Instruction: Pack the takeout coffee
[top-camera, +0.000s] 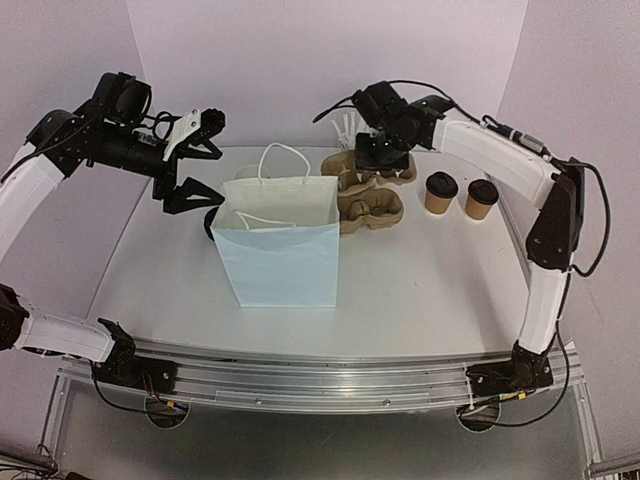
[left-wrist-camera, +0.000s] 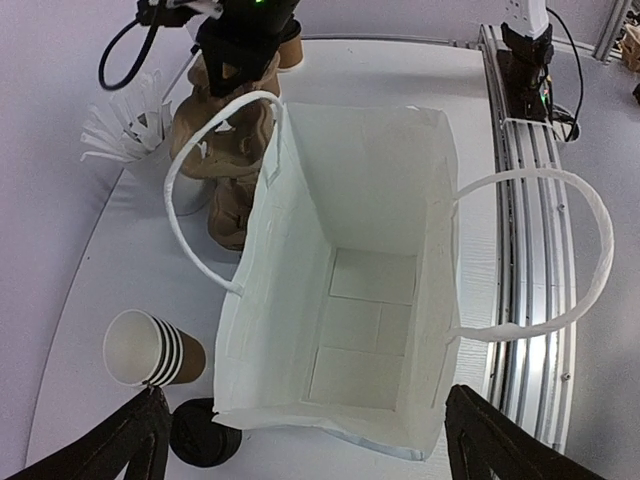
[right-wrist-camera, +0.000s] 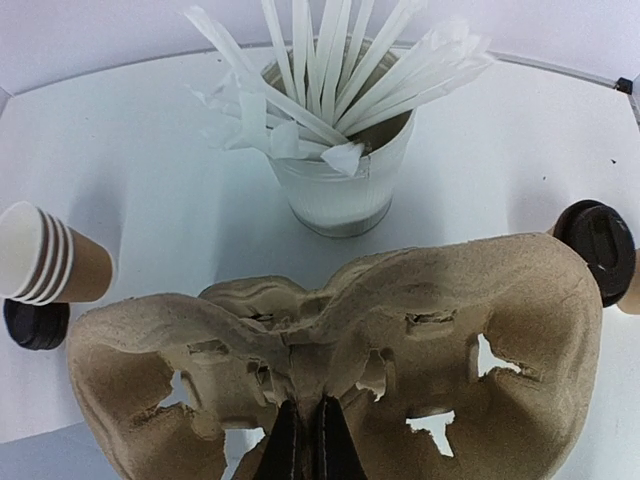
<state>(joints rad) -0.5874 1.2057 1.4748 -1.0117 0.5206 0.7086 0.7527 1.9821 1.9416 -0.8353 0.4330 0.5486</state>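
Note:
My right gripper (top-camera: 381, 150) is shut on the centre ridge of a tan pulp cup carrier (right-wrist-camera: 420, 330), at the back of the table (top-camera: 420, 290); its fingers (right-wrist-camera: 285, 445) pinch the ridge. A second carrier (top-camera: 371, 210) lies just in front of it. Two brown cups with black lids (top-camera: 440, 192) (top-camera: 481, 199) stand to the right. A stack of lidless brown cups (left-wrist-camera: 150, 350) lies on its side by a loose black lid (left-wrist-camera: 205, 432), behind the bag's left part. My left gripper (top-camera: 195, 165) is open and empty above the bag's left side, its fingers (left-wrist-camera: 110, 445) spread wide.
The white handled paper bag (top-camera: 280, 245) stands open at the table's middle, its inside (left-wrist-camera: 365, 320) holding nothing. A white cup of white sticks (right-wrist-camera: 335, 150) stands behind the carriers. The table's metal rail (top-camera: 320, 375) runs along the front edge.

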